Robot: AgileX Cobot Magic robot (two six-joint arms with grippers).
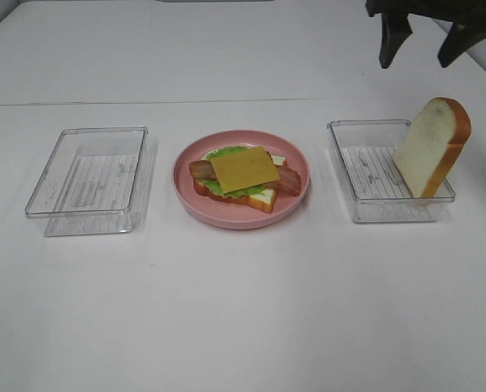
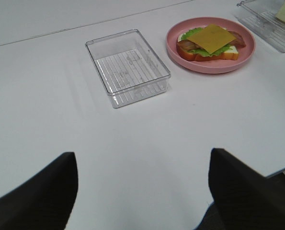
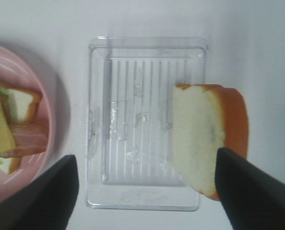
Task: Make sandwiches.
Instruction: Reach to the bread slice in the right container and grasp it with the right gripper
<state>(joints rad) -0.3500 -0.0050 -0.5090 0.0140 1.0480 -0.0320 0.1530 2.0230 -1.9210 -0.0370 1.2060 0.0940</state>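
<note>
Bread (image 1: 430,148) stands on edge in the clear tray (image 1: 365,175) below the right gripper (image 1: 426,45), a single white slice with an orange-brown crust, leaning against the tray's far side wall and tilted. That gripper hangs above it with its jaws spread wide and nothing between them; in the right wrist view the slice (image 3: 204,139) sits close to one dark fingertip (image 3: 250,187), apart from it, with the ribbed tray floor (image 3: 132,120) showing between the two tips.

Beside that tray, toward the middle of the white desk (image 1: 243,310), sits the round pink plate (image 1: 189,192). On it lies the open sandwich: a lower bread slice (image 1: 263,198), green lettuce (image 1: 225,153), reddish-brown bacon strips (image 1: 200,170) and a square of yellow cheese (image 1: 243,168) on top (no upper slice on it yet).

The left gripper (image 2: 142,187) hovers over bare desk, well apart from everything, its jaws also spread wide and holding nothing; only its two dark fingertips (image 2: 41,196) show at the edge of its own view. Ahead of those jaws lies a second clear tray (image 2: 128,67), with the plate (image 2: 176,50) and sandwich beyond it.
</note>
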